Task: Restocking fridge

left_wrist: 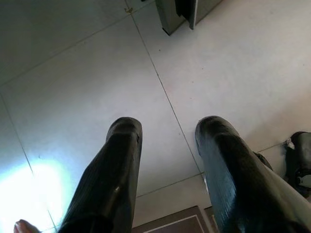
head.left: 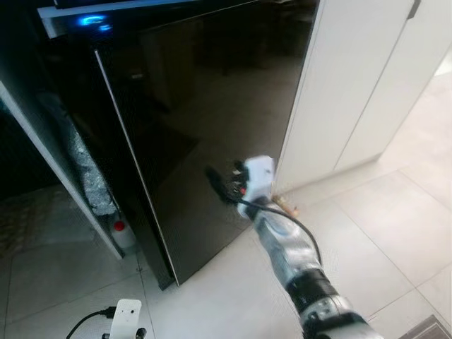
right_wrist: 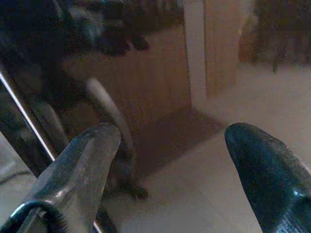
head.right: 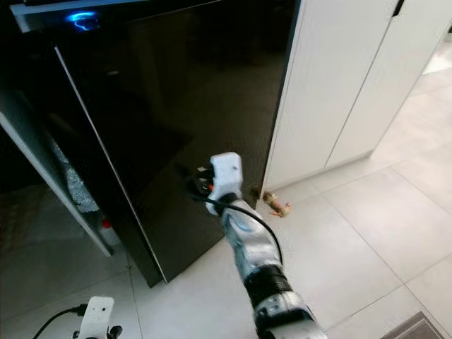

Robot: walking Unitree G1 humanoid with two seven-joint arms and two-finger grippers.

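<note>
Right gripper (head.left: pixel 220 185) raised against glossy black fridge door (head.left: pixel 212 127), fingers spread wide, holding nothing; door stands ajar, free edge toward floor tiles at left. Left gripper (left_wrist: pixel 167 170) hangs low over floor, fingers apart, empty. Small bottle (head.left: pixel 121 233) by door's lower corner. Risk: fingertips slide on slick glass, push goes crooked, door swings into bottle or stays unlatched

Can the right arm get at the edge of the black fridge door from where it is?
Probably yes. The right gripper is raised in front of the glossy black fridge door, fingers open, with nothing between them; the door's free edge lies to its left.
</note>
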